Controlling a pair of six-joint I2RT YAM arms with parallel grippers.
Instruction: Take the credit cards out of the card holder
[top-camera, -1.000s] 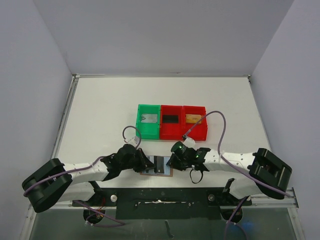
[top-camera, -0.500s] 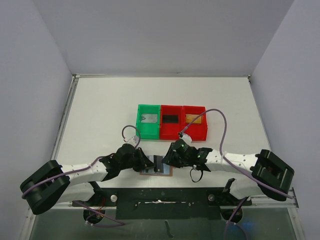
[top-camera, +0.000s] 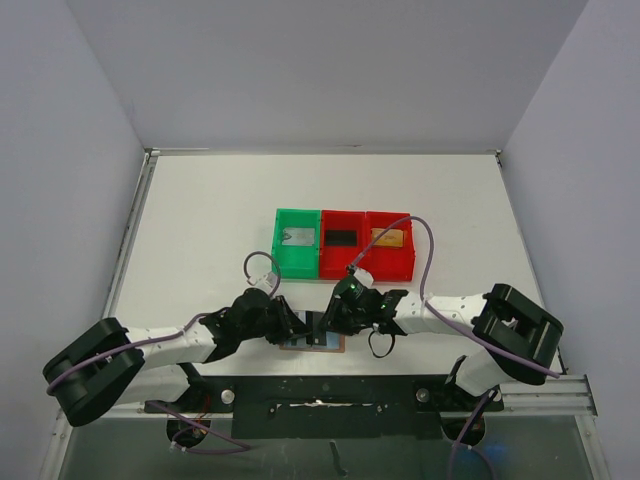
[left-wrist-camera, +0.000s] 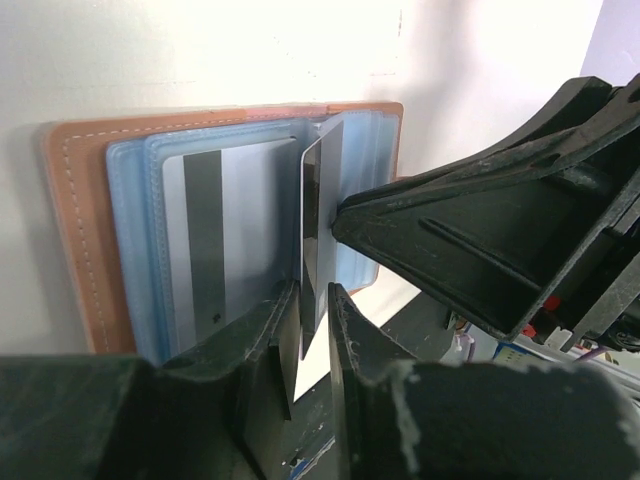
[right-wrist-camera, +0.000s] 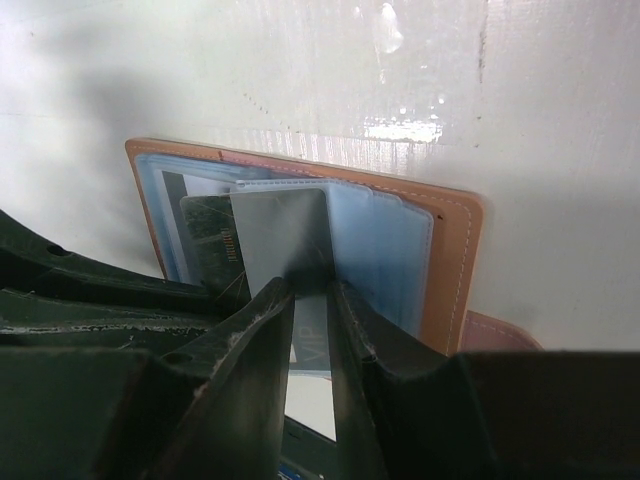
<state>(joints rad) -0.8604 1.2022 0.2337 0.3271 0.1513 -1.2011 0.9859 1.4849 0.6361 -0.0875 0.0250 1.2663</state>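
Note:
The tan card holder (top-camera: 300, 345) lies open near the table's front edge, its blue plastic sleeves showing in the left wrist view (left-wrist-camera: 75, 220) and the right wrist view (right-wrist-camera: 455, 260). A silver-grey credit card (left-wrist-camera: 320, 200) marked VIP stands on edge out of the sleeves. My left gripper (left-wrist-camera: 315, 300) is slightly open around its lower edge. My right gripper (right-wrist-camera: 312, 285) is slightly open, with its fingertips (left-wrist-camera: 345, 212) against the card's face (right-wrist-camera: 280, 230). Another silver card with a black stripe (left-wrist-camera: 240, 230) stays in a sleeve. A dark card (right-wrist-camera: 208, 235) lies beside it.
Three bins stand in a row behind the holder: a green bin (top-camera: 282, 262) holding a silver card, a red bin (top-camera: 343, 264) holding a black card, and a red bin (top-camera: 392, 266) holding a gold-tan card. Both grippers (top-camera: 297, 325) (top-camera: 332, 318) crowd over the holder.
My right gripper has moved left over the holder until its fingertips meet the upright card. My left gripper has stayed at the holder.

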